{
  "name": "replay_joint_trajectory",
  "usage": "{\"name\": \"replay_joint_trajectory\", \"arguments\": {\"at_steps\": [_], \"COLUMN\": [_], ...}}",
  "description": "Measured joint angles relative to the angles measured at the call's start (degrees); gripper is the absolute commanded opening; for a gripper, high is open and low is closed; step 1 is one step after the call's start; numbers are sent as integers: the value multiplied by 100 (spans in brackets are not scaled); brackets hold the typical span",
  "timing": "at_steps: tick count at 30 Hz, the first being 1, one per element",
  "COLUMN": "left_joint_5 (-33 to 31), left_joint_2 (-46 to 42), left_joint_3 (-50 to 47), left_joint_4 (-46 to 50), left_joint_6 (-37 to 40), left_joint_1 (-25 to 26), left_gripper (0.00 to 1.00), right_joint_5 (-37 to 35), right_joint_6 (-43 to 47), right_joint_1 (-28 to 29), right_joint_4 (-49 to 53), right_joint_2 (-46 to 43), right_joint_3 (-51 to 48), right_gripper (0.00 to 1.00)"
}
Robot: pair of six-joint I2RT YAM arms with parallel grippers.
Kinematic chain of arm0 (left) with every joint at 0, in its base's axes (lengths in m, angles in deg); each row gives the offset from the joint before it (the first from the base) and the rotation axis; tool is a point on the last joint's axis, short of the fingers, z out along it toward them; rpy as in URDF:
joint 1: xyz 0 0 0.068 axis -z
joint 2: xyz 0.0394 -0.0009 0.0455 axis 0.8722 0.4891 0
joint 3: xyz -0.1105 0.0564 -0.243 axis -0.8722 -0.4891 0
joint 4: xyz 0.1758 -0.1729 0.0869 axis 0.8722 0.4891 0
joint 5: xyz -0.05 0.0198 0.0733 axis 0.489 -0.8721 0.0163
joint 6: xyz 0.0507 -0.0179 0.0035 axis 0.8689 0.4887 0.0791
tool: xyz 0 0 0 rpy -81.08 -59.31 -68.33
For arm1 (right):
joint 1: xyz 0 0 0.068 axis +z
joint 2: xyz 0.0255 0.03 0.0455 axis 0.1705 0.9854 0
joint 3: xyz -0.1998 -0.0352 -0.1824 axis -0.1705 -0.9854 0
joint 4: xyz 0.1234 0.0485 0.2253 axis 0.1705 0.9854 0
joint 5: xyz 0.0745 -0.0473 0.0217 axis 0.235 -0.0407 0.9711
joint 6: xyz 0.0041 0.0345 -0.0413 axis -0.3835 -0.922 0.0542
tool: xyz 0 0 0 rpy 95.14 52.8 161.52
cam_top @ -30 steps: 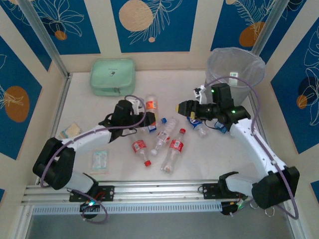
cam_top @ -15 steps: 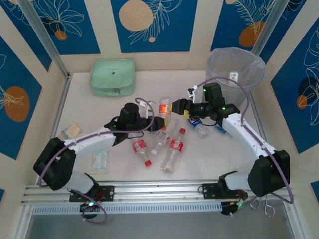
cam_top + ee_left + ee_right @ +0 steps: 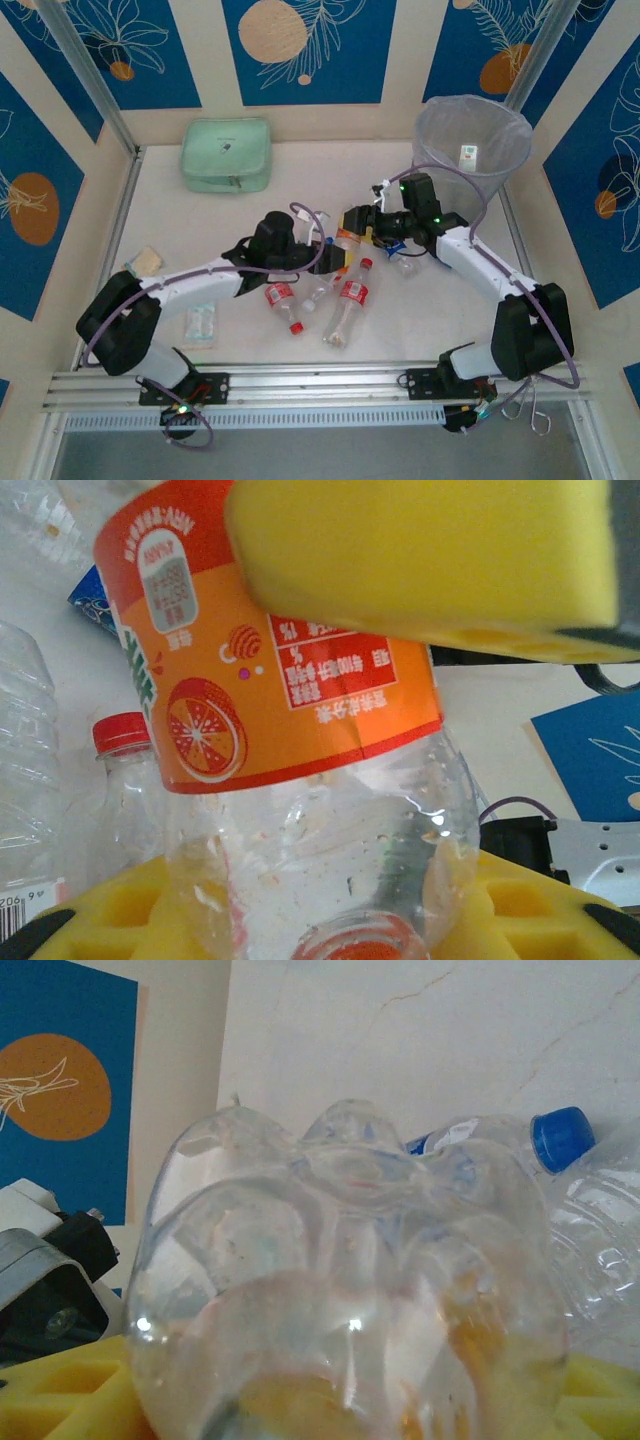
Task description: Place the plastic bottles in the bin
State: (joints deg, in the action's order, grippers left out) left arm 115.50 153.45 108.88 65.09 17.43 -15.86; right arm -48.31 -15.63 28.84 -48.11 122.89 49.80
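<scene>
An orange-label bottle (image 3: 345,240) hangs above the table between both arms. My left gripper (image 3: 333,256) is shut on its neck end; in the left wrist view the red cap (image 3: 360,948) sits low between my yellow pads (image 3: 100,920). My right gripper (image 3: 353,221) is closing on the bottle's base (image 3: 340,1260), and one of its yellow pads (image 3: 430,560) is close to the label. Other bottles lie below: two with red labels (image 3: 280,295) (image 3: 352,290), a clear one (image 3: 318,290) and a blue-capped one (image 3: 405,260). The bin (image 3: 472,140) stands at the back right.
A mint green pouch (image 3: 226,153) lies at the back left. Two small flat packets (image 3: 200,325) (image 3: 145,262) lie at the left. A metal rail (image 3: 320,385) runs along the near edge, and patterned walls close in the sides.
The left gripper has carried the orange-label bottle to the right. The right gripper has come down a little and is closing round the bottle's base.
</scene>
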Motion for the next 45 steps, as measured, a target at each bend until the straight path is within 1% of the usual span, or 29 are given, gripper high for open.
{"name": "replay_joint_trajectory", "arguments": {"at_steps": [1,3,4,6,10,12,14,18,21,22,25,28,30,31,36,40,43,45], "left_joint_5": [0,2,17,42,87,57,-7,-153,-422,-544,-881,-1126,-1233,-1276,-1432,-1563,-1685,-1731], "left_joint_2": [39,127,177,236,308,308,295,-48,-597,-802,-1268,-1563,-1685,-1746,-1989,-2208,-2321,-2339], "left_joint_3": [4,22,31,39,44,96,240,382,382,382,354,219,96,33,-181,-380,-514,-525], "left_joint_4": [-17,-70,-103,-155,-155,37,450,1261,1862,2037,2367,2564,2671,2732,2929,2942,3027,3128], "left_joint_6": [35,92,98,114,203,315,516,879,1099,1167,1228,1226,1222,1220,1161,1117,1047,1008], "left_joint_1": [4,7,7,7,7,-4,-28,-48,-48,-50,-57,-76,-79,-81,-85,-87,-87,-92], "left_gripper": [32,34,38,47,71,77,83,90,93,93,93,94,94,93,93,94,94,94], "right_joint_5": [-24,-105,-142,-197,-323,-420,-549,-850,-1010,-1091,-1556,-2312,-2863,-3139,-4194,-4957,-5377,-5554], "right_joint_6": [-2,9,24,59,232,345,494,852,1163,1314,1836,2415,2728,2885,3425,3877,4146,4280], "right_joint_1": [0,-2,-9,-20,-42,-74,-138,-343,-669,-809,-1167,-1499,-1687,-1792,-2210,-2334,-2295,-2280], "right_joint_4": [20,68,90,144,367,560,813,1300,1622,1722,2076,2258,2295,2286,2232,2371,2507,2503], "right_joint_2": [0,0,0,0,0,-2,-4,-9,-39,-48,-35,105,280,389,1126,1961,2398,2533], "right_joint_3": [-7,-7,-7,-7,72,181,382,968,1624,1917,2938,4085,4719,4996,5899,6507,6583,6384], "right_gripper": [55,54,53,53,48,47,47,47,46,42,25,10,1,0,0,0,0,0]}}
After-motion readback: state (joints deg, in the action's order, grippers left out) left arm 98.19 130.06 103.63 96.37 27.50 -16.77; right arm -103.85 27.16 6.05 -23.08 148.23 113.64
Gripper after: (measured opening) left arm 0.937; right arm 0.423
